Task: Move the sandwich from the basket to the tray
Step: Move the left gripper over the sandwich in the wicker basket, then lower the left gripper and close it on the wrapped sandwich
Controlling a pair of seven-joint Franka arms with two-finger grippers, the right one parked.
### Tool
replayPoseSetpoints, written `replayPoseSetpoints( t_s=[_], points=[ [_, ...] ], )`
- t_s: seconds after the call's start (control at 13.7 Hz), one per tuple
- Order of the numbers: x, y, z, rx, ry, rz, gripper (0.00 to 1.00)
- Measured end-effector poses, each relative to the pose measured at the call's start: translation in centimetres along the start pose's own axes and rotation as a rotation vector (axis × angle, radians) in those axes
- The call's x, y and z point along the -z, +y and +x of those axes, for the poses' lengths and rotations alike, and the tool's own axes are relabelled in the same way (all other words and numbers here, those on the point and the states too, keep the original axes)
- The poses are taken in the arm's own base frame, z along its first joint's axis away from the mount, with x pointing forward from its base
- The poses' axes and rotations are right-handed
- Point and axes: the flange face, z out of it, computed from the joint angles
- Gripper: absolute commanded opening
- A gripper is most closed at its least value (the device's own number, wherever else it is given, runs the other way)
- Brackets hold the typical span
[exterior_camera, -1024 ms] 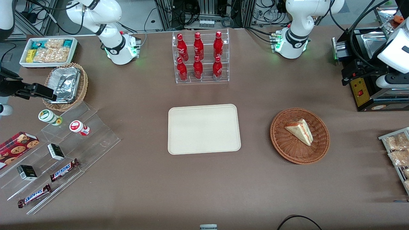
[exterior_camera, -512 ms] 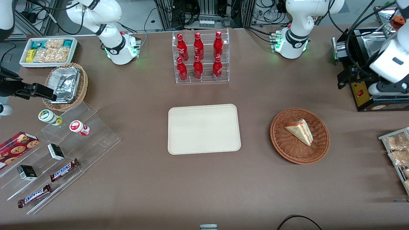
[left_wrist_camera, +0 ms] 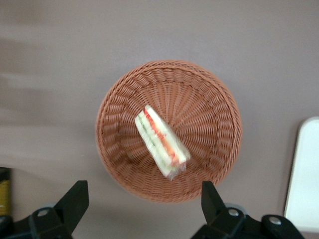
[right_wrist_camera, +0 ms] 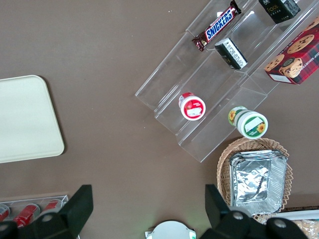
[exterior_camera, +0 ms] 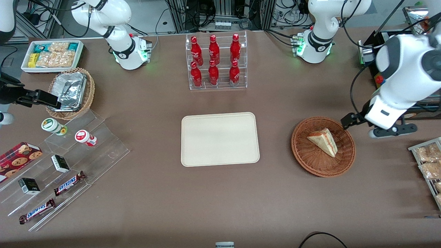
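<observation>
The sandwich (exterior_camera: 322, 141), a pale clear-wrapped wedge with red and green filling, lies in the round reddish-brown basket (exterior_camera: 303, 155). The cream tray (exterior_camera: 219, 139) lies bare at the table's middle, beside the basket toward the parked arm's end. My left gripper (exterior_camera: 381, 116) hangs high above the table just off the basket's rim, toward the working arm's end. In the left wrist view the gripper (left_wrist_camera: 143, 201) is open and empty, its fingertips (left_wrist_camera: 75, 198) wide apart just off the basket (left_wrist_camera: 209, 99), with the sandwich (left_wrist_camera: 160, 140) in it and the tray's edge (left_wrist_camera: 305, 179) showing.
A clear rack of red bottles (exterior_camera: 215, 62) stands farther from the camera than the tray. A black machine (exterior_camera: 396, 100) and a rack of snack packets (exterior_camera: 429, 162) lie at the working arm's end. A tan basket of foil trays (exterior_camera: 70, 93) and clear stepped shelves (exterior_camera: 69, 165) lie at the parked arm's end.
My left arm has swung from over the black machine toward the basket and nearer the camera. The sandwich, basket and tray have not moved.
</observation>
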Motion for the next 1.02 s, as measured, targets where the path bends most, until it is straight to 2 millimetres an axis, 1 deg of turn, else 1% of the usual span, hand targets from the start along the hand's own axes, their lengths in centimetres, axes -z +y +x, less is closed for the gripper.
replayPoseSetpoints(
  t_s=[0.07,0.22,0.37,0.51,0.88,1.02],
  points=[
    [-1.9,0.0,-0.5,0.056,0.019,-0.007,1.0],
    [-4.9,-0.1,-1.7,0.162,0.049,-0.022,1.0],
    [-6.9,0.0,-2.6,0.25,0.056,-0.029,1.0],
    [-8.6,0.3,-3.1,0.325,0.072,-0.041,1.0],
    [-14.8,1.2,-4.1,0.407,0.071,-0.05,1.0],
    [-16.7,1.2,-4.4,0.41,0.065,-0.048,1.0]
  ],
)
